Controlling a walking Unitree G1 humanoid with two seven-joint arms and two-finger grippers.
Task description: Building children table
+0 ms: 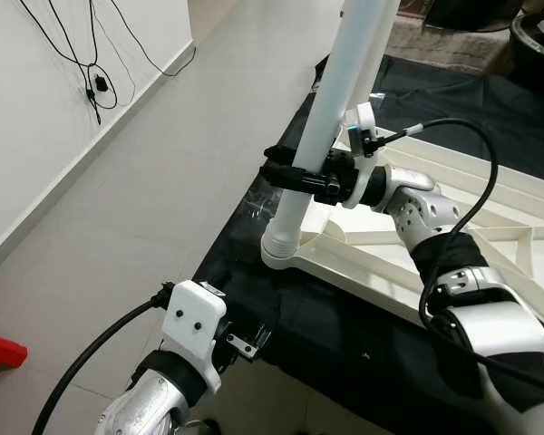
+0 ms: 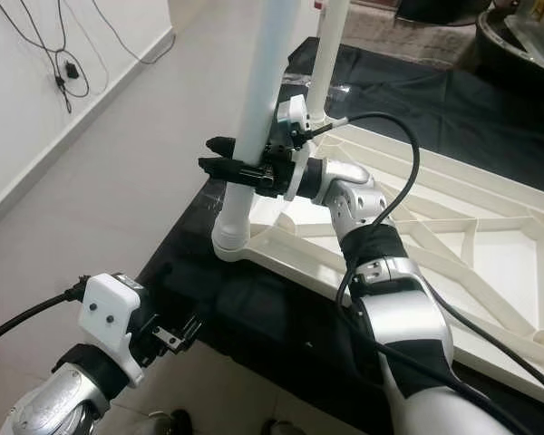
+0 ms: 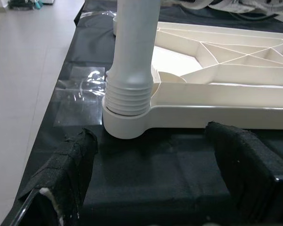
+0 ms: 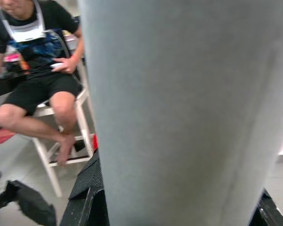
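One white tabletop upside down on black sheet. Two white legs: near leg upright in tabletop's corner socket, right gripper clenched around it; second leg behind. Left gripper released, just before that corner.

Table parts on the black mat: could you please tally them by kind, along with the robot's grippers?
Legs: 2, one held by the right gripper, one behind it
Tabletop, upside down: 1
Grippers: 2, the left gripper low by the mat
Total: 5
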